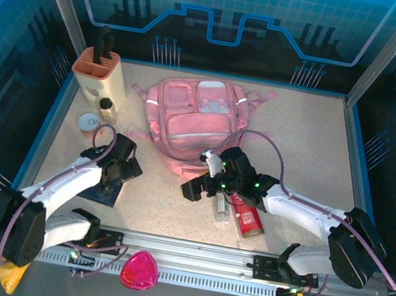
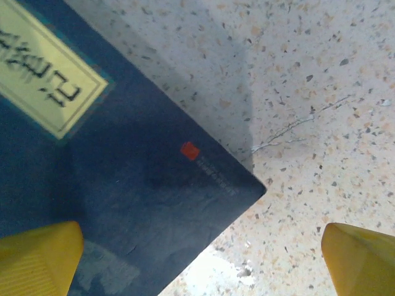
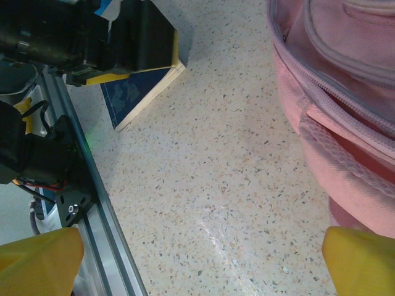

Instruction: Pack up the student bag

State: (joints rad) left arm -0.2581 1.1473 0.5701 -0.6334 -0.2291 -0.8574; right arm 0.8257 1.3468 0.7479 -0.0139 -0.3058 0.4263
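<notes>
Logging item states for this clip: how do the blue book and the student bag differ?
The blue book is dark, thin and flat; the student bag is pink, soft and bulky. The book is far smaller than the bag. The book lies under the left tool; the bag lies mid-table by the right tool. Both rest on the speckled table.

The student bag [image 1: 195, 121] lies mid-desk [image 1: 308, 147], a book [image 2: 142, 203] at its near left, an organizer [image 1: 102, 77] behind-left.

Item: student bag [image 1: 191, 120], soft pink fabric backpack
Pose: lying flat, front pockets up
Place: far middle of desk [image 1: 311, 152]
</notes>
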